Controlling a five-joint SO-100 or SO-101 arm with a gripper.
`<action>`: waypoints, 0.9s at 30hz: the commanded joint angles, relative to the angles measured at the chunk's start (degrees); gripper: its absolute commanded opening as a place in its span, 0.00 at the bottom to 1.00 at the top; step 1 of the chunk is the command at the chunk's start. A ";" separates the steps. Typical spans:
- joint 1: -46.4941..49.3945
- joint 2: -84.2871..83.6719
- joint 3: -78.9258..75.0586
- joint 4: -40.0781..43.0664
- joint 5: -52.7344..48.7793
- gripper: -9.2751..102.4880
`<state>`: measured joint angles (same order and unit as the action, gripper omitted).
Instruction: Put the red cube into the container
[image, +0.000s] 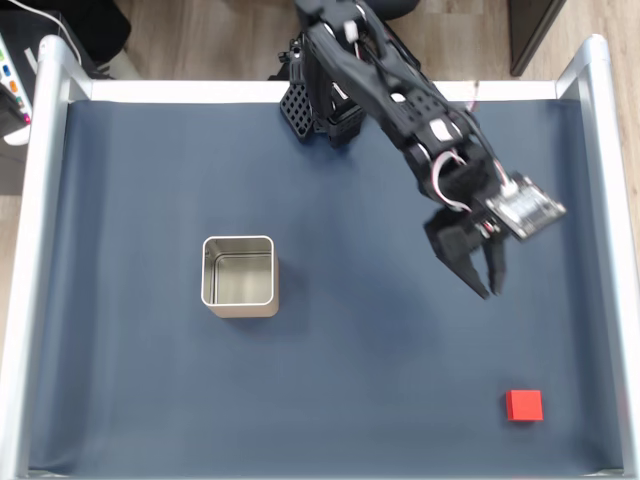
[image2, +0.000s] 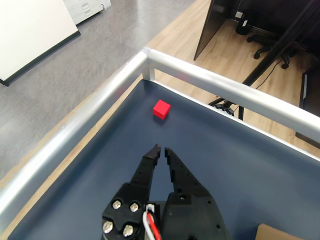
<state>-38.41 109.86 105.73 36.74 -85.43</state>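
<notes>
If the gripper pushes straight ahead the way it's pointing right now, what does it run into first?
Most likely the red cube: in the wrist view it sits just beyond the gripper tips, nearly in line. The fingers angle downward, though, so they might touch the blue mat short of it; depth is unclear.

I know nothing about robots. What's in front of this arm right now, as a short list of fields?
surface: dark blue mat inside a silver metal frame
red cube: on the mat near a frame corner, untouched
container: square silver tin, nothing in it, far from the cube
gripper: black, holding nothing, fingertips nearly together, pointing toward the cube
</notes>
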 joint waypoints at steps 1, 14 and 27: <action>-0.26 -6.15 -10.28 0.09 1.41 0.11; 2.02 -34.72 -37.18 2.81 2.46 0.22; 4.04 -42.45 -31.03 -12.57 -0.44 0.38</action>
<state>-35.51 66.88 74.36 28.04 -84.81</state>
